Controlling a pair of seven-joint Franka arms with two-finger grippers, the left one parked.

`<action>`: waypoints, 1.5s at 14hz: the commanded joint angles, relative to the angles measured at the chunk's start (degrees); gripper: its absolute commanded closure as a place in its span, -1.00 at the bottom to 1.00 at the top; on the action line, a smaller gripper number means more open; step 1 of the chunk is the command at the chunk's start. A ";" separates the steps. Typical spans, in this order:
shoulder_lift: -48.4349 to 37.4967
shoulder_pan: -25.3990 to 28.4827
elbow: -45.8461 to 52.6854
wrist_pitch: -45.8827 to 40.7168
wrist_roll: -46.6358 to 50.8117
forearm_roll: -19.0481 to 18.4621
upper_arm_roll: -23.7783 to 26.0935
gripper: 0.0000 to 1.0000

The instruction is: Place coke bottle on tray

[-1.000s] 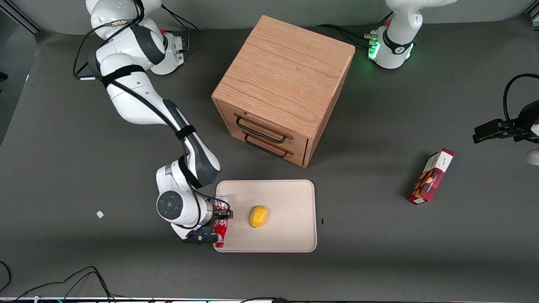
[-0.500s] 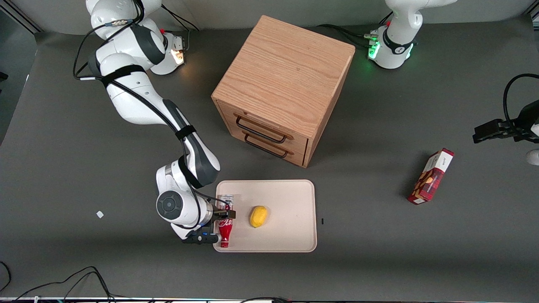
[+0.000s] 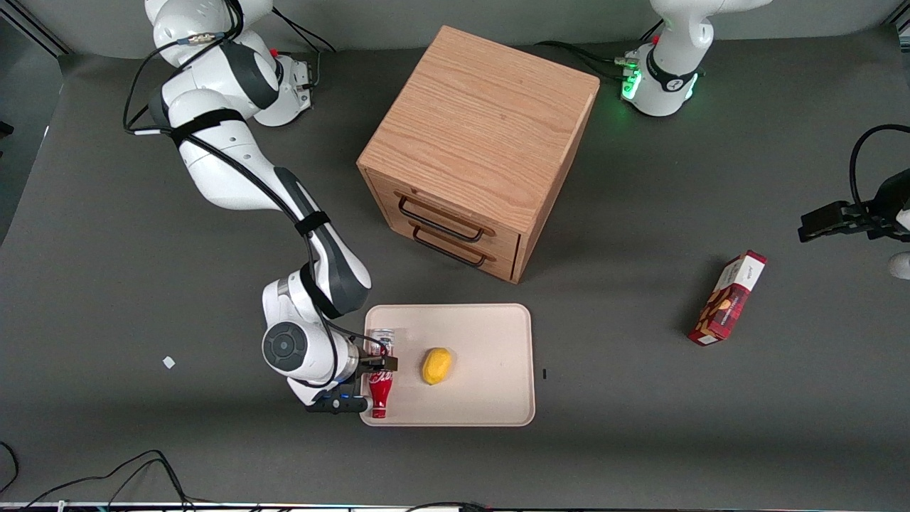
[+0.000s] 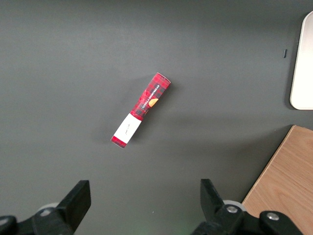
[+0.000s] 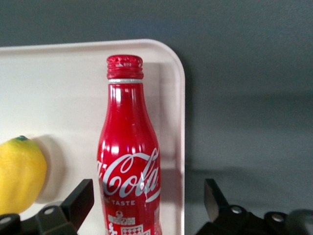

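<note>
The right arm's black two-finger gripper [image 3: 377, 363] [image 5: 146, 191] is hovering low over the edge of the flat cream-beige rectangular tray [image 3: 483, 355] [image 5: 63, 83] [image 4: 304, 63] that lies toward the working arm's end of the table. Its fingers [image 5: 80, 196] are standing spread wide apart. The small slim red coke bottle [image 3: 380, 387] [image 5: 129, 147] with white script lettering is sitting between them; one finger is showing a clear gap to the bottle, and nothing is being gripped.

The bottle is lying flat on the tray, just inside that low rim. Its red cap is pointing toward the front camera and its silvery base is pointing toward the cabinet.

A yellow lemon [image 3: 436, 365] [image 5: 19, 171] is resting on the tray beside the bottle, near it but apart, closer to the tray's middle.

The light oak two-drawer cabinet [image 3: 483, 135] [image 4: 283, 181] with dark wire handles is standing farther from the front camera than the tray, on the dark grey table [image 3: 142, 284]. Both of its drawers are sitting shut.

A red rectangular snack box [image 3: 728, 297] [image 4: 141, 110] is lying toward the parked arm's end of the table, well apart from the tray.
</note>
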 commanded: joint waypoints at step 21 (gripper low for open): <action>-69.16 -9.52 -55.93 -20.74 -13.35 1.62 -7.40 -1.00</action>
